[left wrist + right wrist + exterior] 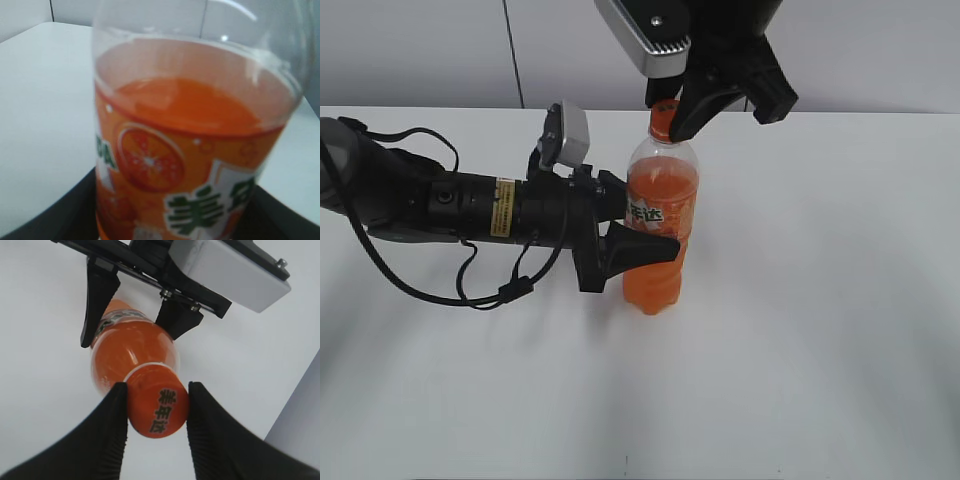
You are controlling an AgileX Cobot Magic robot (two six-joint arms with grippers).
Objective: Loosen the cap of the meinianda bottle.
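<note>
Soda fills the meinianda bottle (659,225), so it is heavy but squeezable; left end effector (638,230) pinches its label, right end effector (156,415) pinches the small, probably slippery cap (157,406).

The scene is being viewed by the exterior camera at a downward slant from the front, with the white table (800,330) and both arms framed. The meinianda bottle (190,150) is being filmed side-on at very close range by the left wrist camera. From the right wrist, the cap (159,409) is being looked down on; the bottle is being shared by all three views.
</note>
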